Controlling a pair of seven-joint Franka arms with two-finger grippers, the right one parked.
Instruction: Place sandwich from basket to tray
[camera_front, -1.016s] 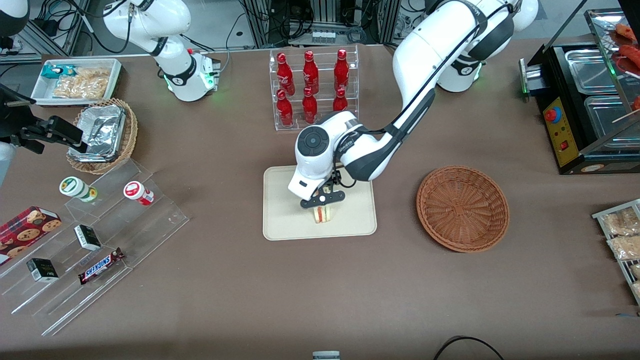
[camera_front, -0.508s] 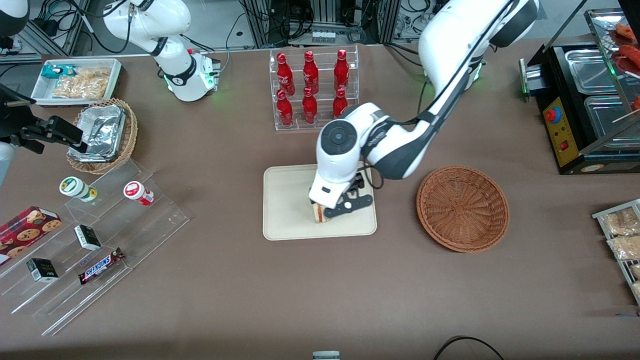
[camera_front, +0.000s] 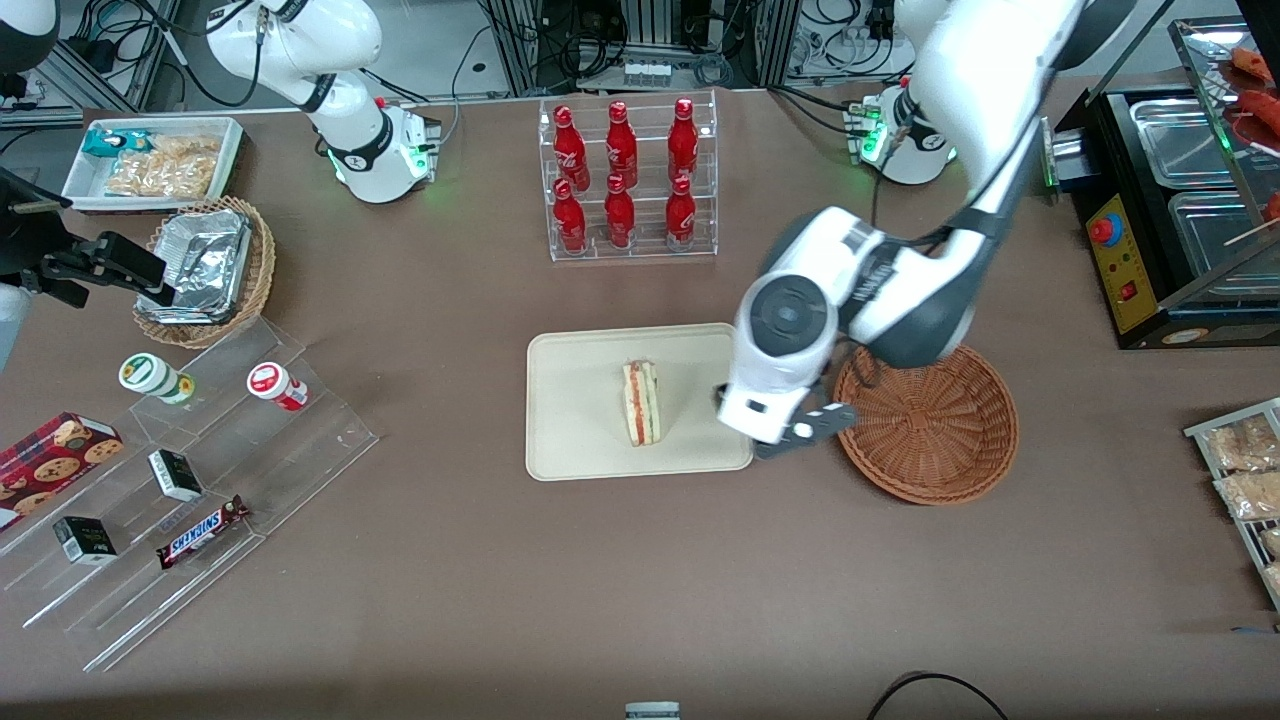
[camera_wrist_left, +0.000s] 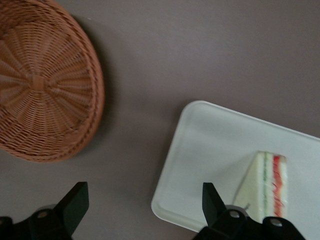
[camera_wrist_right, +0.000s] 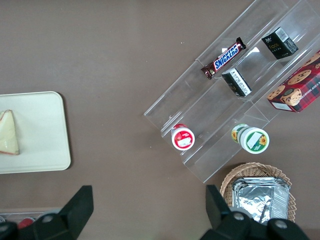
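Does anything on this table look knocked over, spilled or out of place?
Nothing stands out. The triangular white-bread sandwich sits upright on the cream rectangular tray, the reddish-brown wicker basket is empty, and the open pincer hangs between tray and basket.

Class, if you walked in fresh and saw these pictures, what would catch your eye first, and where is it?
The sandwich stands out, lying alone on the cream tray mid-table. Beside the tray, the left arm's gripper hangs open and empty above the table, between the tray and the empty reddish-brown basket.
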